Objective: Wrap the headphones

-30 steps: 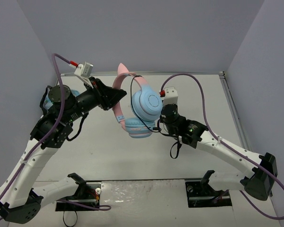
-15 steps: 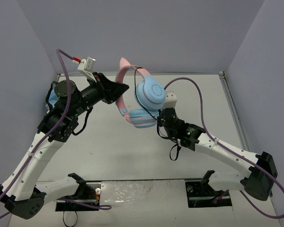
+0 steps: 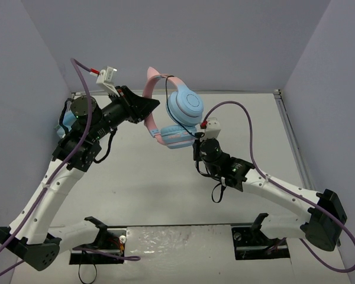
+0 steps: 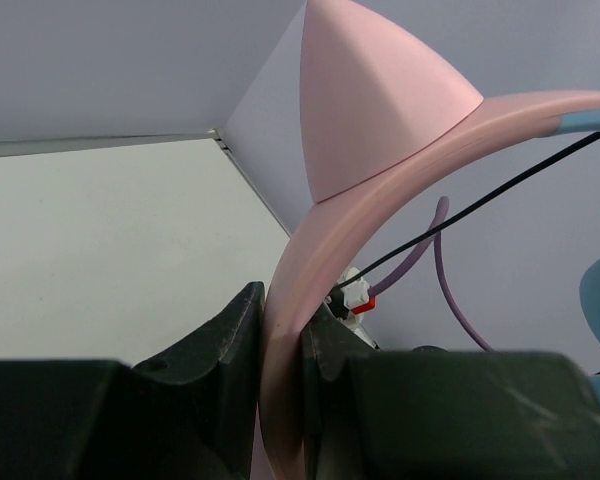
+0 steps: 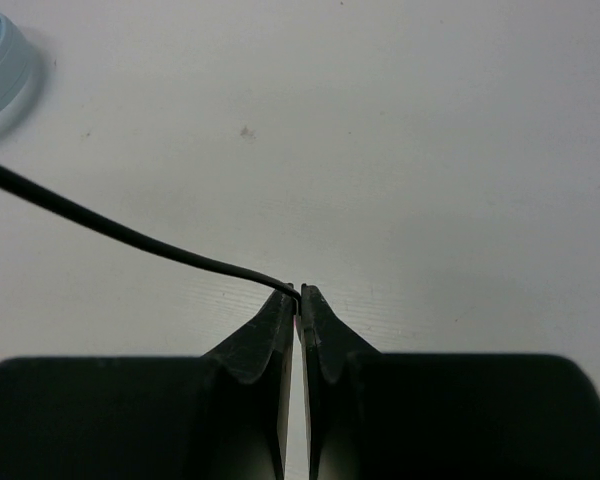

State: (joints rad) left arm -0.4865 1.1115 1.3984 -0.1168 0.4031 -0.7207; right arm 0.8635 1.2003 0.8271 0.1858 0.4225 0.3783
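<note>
Over-ear headphones (image 3: 185, 106) with pink cat-eared plastic headband (image 3: 149, 118), round light blue ear cups and thin black cable (image 5: 130, 236): raised off the white tabletop (image 3: 165, 195), toward the far middle of the workspace, between the two arms. Left gripper (image 4: 283, 312): black, two-fingered, clamped tight on the headband just below one pointed pink ear (image 4: 370, 110), carrying the whole set. Right gripper (image 5: 298, 296): black, two-fingered, pinched closed on the cable at its very tips, pointing nearer level than down, just beside the lower ear cup (image 3: 176, 137) on its near right. Key relation: cable running from the pinch up and leftward to the headphones, one strand crossing the headband near its top; headband arc standing roughly on edge, long axis far to near, cups stacked on its right side. Judged next step: carrying the cable round the band or cups for another turn; right arm nearer and the only one free for it, left arm serving as holder. Obstructions: purple hose (image 3: 231, 106) of the right arm looping close by the cups; white camera mount (image 3: 212, 125) close beside the lower cup, a likely snag. Also present: light blue rounded object (image 3: 62, 125) at far left, mostly hidden behind the left arm; pale blue rim (image 5: 0, 60) in the corner of the right wrist view, possibly an ear cup, not certain. Risk: cable slipping from so shallow a pinch.
</note>
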